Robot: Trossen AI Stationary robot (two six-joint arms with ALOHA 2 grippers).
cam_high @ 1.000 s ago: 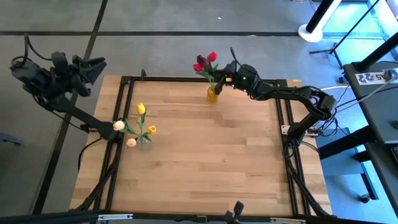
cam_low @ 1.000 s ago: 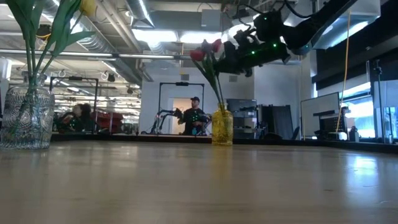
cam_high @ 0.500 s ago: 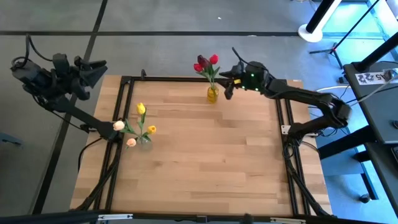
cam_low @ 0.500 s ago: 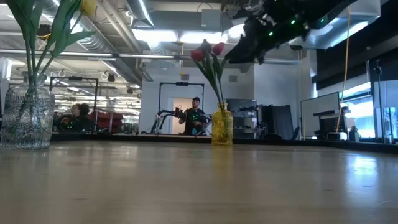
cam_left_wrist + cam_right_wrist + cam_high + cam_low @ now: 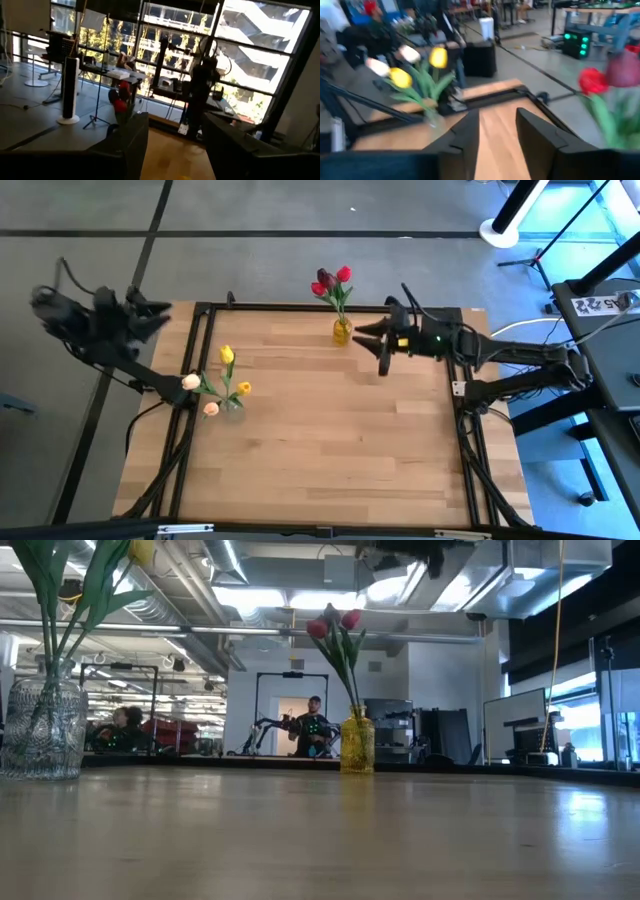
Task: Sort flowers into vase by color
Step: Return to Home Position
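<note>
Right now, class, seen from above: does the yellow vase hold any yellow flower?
No, the yellow vase holds only red and dark red flowers; the yellow flowers stand in the clear vase.

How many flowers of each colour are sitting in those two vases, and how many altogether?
Red tulips: 2, in the yellow vase
Dark maroon tulip: 1, in the same vase
Yellow tulips: 2, in the clear glass vase
Cream-peach tulips: 2, in that same glass vase
Total: 7 tulips
</note>
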